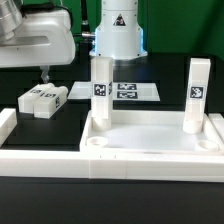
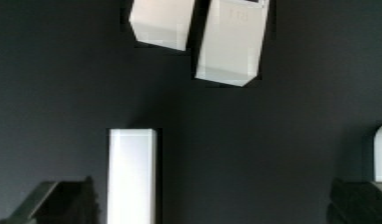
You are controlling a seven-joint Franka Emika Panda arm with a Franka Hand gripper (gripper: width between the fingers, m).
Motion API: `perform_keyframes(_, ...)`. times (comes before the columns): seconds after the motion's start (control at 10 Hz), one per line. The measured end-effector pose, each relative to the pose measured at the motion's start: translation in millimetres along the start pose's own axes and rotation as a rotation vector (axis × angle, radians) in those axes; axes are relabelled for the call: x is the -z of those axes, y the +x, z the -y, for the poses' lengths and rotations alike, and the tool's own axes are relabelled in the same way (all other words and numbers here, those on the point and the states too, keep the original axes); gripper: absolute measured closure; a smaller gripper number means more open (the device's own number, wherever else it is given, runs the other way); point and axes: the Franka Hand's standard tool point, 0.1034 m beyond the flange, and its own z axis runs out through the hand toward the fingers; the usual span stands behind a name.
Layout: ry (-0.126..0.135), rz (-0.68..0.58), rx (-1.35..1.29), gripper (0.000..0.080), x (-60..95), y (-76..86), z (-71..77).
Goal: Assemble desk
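Note:
The white desk top [image 1: 150, 150] lies upturned at the front, its raised rim up. Two tag-marked legs [image 1: 100, 88] [image 1: 196, 95] stand upright in its far corner sockets. Two loose legs [image 1: 42, 100] lie side by side on the black table at the exterior view's left. They also show in the wrist view [image 2: 165, 22] [image 2: 232, 42]. My gripper [image 1: 43, 73] hangs just above and in front of them. It is open and empty [image 2: 214, 205], with its dark fingers [image 2: 60, 203] wide apart.
The marker board [image 1: 127, 90] lies flat at the back centre, before the robot base. White border rails stand at the table's sides [image 1: 6, 128] [image 1: 214, 128]. A long white bar [image 2: 131, 175] lies on the table under the wrist camera.

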Motion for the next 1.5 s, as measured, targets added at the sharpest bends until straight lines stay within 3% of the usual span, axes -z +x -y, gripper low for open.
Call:
perform_keyframes(0.3, 0.005, 0.002, -0.008, 0.0150, -1.2, -1.0, -1.9)
perform_keyframes(0.5, 0.128, 0.039, -0.197, 0.0150, -15.9, -13.0, -12.8)
perform_keyframes(0.7, 0.136, 0.062, -0.228, 0.0150, -31.8, -15.9, -9.9)
perform_keyframes(1.0, 0.134, 0.071, -0.223, 0.0150, -34.3, -15.8, -7.4)
perform_keyframes(1.2, 0.149, 0.200, -0.195, 0.0150, -30.9, -19.6, -5.4)
perform_keyframes(1.4, 0.152, 0.287, -0.174, 0.0150, -30.6, -8.5, -1.2)
perform_keyframes(1.5, 0.171, 0.370, -0.173, 0.0150, -34.3, -16.3, 0.9)
